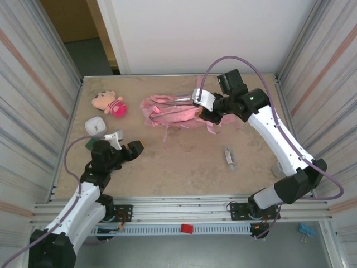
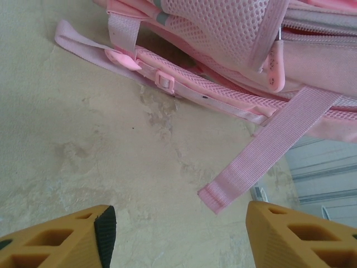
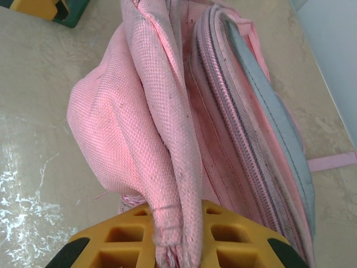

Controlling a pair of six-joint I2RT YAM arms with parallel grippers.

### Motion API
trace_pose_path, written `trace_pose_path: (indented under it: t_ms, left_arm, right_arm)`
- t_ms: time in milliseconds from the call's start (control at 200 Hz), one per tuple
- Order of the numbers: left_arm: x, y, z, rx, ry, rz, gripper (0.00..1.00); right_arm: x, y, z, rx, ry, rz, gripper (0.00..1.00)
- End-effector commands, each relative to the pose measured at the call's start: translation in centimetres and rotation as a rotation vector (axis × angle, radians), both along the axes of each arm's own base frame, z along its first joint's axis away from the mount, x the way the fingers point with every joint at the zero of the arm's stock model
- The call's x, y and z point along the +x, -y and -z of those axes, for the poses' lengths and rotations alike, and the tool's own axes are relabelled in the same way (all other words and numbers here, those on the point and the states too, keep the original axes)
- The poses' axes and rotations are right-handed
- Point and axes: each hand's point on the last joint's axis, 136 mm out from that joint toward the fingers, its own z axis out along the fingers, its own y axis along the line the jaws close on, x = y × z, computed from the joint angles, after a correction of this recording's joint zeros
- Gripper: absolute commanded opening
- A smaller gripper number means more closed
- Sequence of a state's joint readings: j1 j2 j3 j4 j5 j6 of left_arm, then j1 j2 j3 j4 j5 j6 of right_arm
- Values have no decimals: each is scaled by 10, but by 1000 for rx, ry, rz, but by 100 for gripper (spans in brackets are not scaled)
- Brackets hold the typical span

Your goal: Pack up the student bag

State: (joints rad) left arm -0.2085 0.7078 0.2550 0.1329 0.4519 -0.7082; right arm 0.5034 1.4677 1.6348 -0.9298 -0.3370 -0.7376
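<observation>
Toward the back of the counter (image 1: 184,173) lies the student bag (image 1: 170,111), a fabric fold nipped tight in our right pincer (image 3: 175,245); we judge it could slip free if pulled. Our left pincer (image 2: 178,234) gapes empty near a loose strap (image 2: 268,151), a likely snag. We cannot tell what the bag holds; the plush doll (image 1: 109,103) and small grey item (image 1: 228,156) lie outside.

The student bag (image 1: 170,111) is seen at the far middle of the table (image 1: 178,173), its right end met by the right gripper (image 1: 202,113). A plush doll (image 1: 110,103) and a white object (image 1: 95,125) are noted left of it, with the left gripper (image 1: 135,148) just nearer the bases, over bare table.
</observation>
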Motion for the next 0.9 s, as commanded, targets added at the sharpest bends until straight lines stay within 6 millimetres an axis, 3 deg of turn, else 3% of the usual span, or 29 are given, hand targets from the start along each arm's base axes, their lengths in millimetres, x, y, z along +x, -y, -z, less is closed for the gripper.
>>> trace_pose_path:
  t_ms: [0,406,571,797,897]
  left_arm:
    - [7,-1,-11,-21,111,-10,63]
    - [20,4,-3,73,164,42,65]
    - [37,26,-13,114,204,146,64]
    - [57,59,-43,78,300,236,64]
    - [64,67,-44,80,303,256,65]
  right_arm:
    - [10,-6,-44,110,89,27,0]
    - [10,-13,-45,139,68,9,0]
    - [2,-16,-46,150,53,-18,0]
    - [-4,-20,-39,129,35,-27,0]
    - [-5,-21,-37,123,34,-27,0]
